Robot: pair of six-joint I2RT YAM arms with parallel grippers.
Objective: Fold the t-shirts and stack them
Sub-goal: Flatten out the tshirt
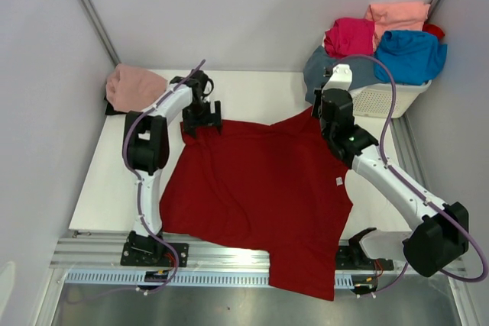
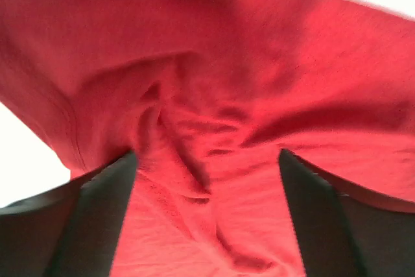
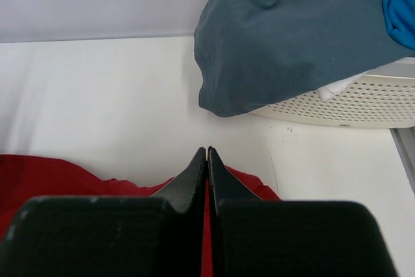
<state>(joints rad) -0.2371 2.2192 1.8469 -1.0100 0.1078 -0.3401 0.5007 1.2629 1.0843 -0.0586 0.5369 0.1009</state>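
Nearest my lens, the left claw (image 2: 206,218) stands wide open. Bunched cloth of the dark red t-shirt (image 1: 260,188) lies between its fingers, unpinched. The shirt is spread flat on the table (image 1: 103,188) for folding, a sleeve overhanging at 6 o'clock. The right claw (image 3: 207,160) is closed, empty above the shirt's 1 o'clock corner.
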